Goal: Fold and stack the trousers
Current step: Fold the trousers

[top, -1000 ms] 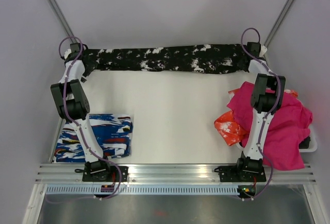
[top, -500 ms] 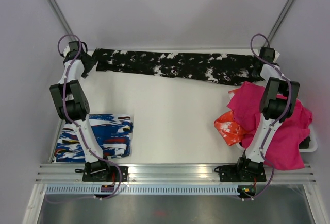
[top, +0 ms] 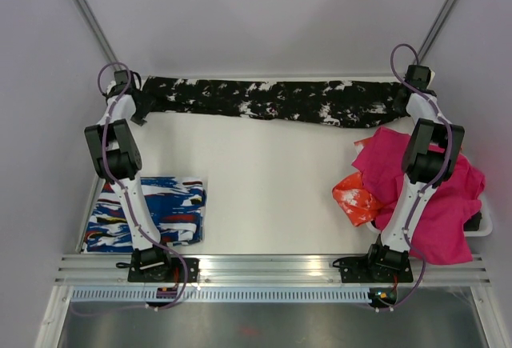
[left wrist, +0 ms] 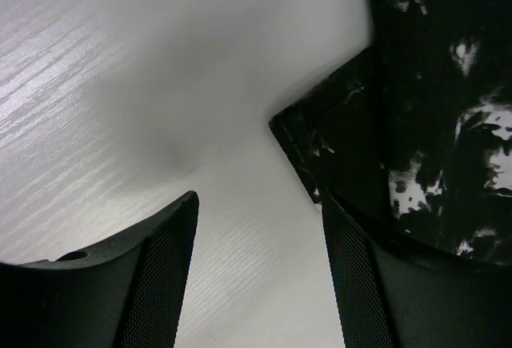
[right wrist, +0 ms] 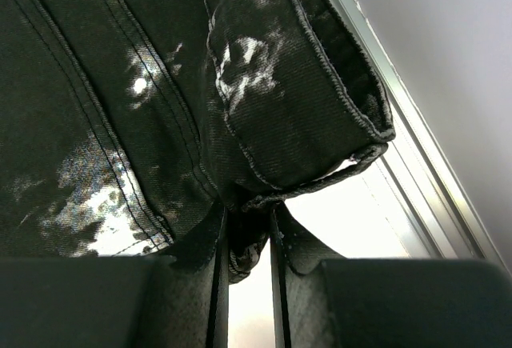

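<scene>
The trousers (top: 272, 100), black with white splatter, lie stretched in a long band along the table's far edge. My right gripper (top: 410, 96) holds their right end by the far right corner. In the right wrist view that gripper (right wrist: 246, 232) is shut on a bunched fold of the trousers (right wrist: 160, 84), next to a stitched hem. At the band's left end sits my left gripper (top: 138, 106). Seen from the left wrist, this gripper (left wrist: 260, 200) is open over bare table. A corner of the trousers (left wrist: 432, 108) lies just beside its right finger (left wrist: 360, 284).
A folded blue-white-red garment (top: 148, 212) lies near left by the left arm's base. A magenta cloth (top: 436, 196) and an orange-white cloth (top: 354, 198) are heaped at right over a white tray (top: 480, 226). A metal rail (right wrist: 416, 148) borders the far edge.
The right gripper has dragged its end of the trousers toward the far right corner, pulling the band straighter. The left gripper has shifted slightly right at the cloth's left end, and its jaws have narrowed.
</scene>
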Robot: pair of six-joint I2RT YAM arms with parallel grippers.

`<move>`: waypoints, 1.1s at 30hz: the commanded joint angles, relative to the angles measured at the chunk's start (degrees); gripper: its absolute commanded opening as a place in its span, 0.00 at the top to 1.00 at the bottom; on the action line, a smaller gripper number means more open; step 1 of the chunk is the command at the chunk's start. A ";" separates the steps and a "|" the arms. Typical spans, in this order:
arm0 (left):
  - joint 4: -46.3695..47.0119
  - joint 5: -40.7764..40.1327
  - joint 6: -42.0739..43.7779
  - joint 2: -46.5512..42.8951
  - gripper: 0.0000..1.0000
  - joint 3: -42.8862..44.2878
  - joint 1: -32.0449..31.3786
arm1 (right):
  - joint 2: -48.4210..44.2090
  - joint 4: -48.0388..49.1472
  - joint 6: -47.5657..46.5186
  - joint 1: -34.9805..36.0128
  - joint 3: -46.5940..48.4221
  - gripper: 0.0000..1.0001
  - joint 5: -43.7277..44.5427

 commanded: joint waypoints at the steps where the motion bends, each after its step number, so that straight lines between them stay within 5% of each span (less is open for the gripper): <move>1: 2.07 0.64 -3.22 1.60 0.32 2.16 0.02 | 0.33 0.31 -0.52 -0.34 1.62 0.99 -0.16; 18: 8.23 1.16 -3.05 8.46 0.50 3.04 -0.07 | 1.82 0.14 -0.96 -0.34 2.24 0.99 0.98; 26: 7.97 3.98 -2.08 11.71 0.71 5.67 0.02 | 2.52 -0.21 -1.93 -0.34 1.97 0.99 2.30; 29: 7.97 4.06 -1.47 11.62 0.95 5.50 -0.07 | 2.17 0.05 -2.28 -0.34 1.18 0.99 2.39; 33: 5.25 2.05 1.42 9.35 0.98 5.06 0.02 | 2.08 -0.65 -3.24 -0.42 1.00 1.00 2.65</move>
